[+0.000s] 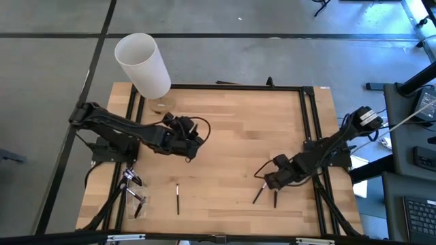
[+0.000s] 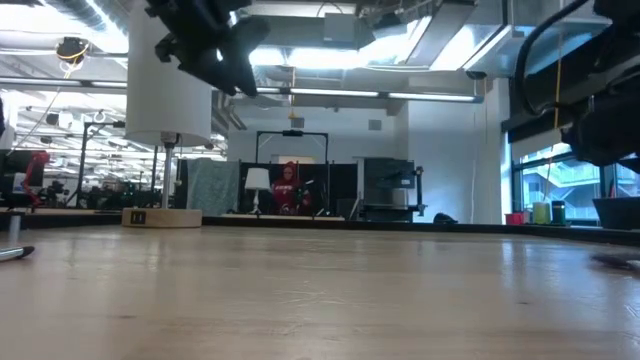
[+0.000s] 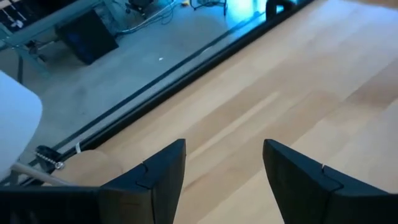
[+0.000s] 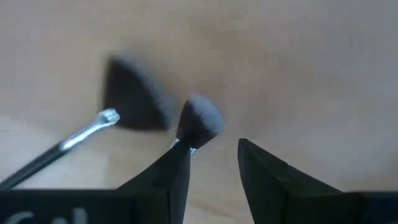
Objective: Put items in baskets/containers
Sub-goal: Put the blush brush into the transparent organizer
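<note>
Two brushes lie on the wood at the near right: a dark fan-headed brush [image 4: 134, 102] [image 1: 259, 194] and a round-tufted brush [image 4: 200, 121] [image 1: 276, 199]. My right gripper [image 4: 211, 168] [image 1: 269, 181] points down over their tuft ends, open, with the round tuft just ahead of one finger. Another dark brush [image 1: 177, 199] lies alone near the front edge. The see-through container [image 1: 134, 192] sits at the near left with brushes in it. My left gripper [image 3: 224, 168] [image 1: 194, 139] hangs open above the table's left half, with nothing between its fingers. My right gripper comes from above, pointing down. The round-tufted brush's ferrule [image 4: 181, 142] runs in behind one finger [image 4: 171, 177], which hides that spot. Whether that finger touches the brush I cannot tell. The brush lies flat on the table.
A tall white cylinder [image 1: 143, 64] stands on a small wooden base [image 2: 160, 217] at the far left corner. A black frame [image 1: 310, 129] runs around the tabletop. Bare wood [image 1: 238, 136] lies between the two arms.
</note>
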Motion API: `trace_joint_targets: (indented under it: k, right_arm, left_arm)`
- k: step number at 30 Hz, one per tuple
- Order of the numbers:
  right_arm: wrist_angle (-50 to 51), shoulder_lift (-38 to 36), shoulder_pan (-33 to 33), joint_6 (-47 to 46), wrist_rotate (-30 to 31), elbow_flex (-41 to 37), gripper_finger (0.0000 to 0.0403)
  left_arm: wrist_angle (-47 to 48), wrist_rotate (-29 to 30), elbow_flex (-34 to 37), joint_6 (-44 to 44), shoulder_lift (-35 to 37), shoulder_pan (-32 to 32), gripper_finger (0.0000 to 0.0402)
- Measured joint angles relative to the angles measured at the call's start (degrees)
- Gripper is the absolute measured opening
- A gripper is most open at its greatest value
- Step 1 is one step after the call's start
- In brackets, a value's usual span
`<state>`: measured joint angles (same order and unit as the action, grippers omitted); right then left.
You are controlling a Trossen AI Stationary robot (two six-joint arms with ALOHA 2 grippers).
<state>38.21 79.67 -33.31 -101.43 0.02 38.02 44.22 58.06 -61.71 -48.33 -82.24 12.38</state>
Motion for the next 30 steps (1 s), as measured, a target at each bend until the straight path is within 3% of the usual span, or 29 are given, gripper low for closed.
trace_joint_targets:
  k: [9,23,30]
  right_arm:
    - [-5.0,1.8,-0.7,-2.5,-1.8,0.3,0.0133]
    - [-1.3,3.8,-3.6,-3.8,0.0,10.9,0.0133]
    - [-5.2,11.9,-5.8,-6.1,-6.4,10.9,0.0133]
  left_arm:
    - [-0.5,-0.5,0.0,2.1,0.6,1.2,0.0210]
    - [4.1,-2.1,0.0,-3.2,0.6,9.9,0.0210]
    - [4.5,-0.7,0.0,-3.4,0.6,10.0,0.0210]
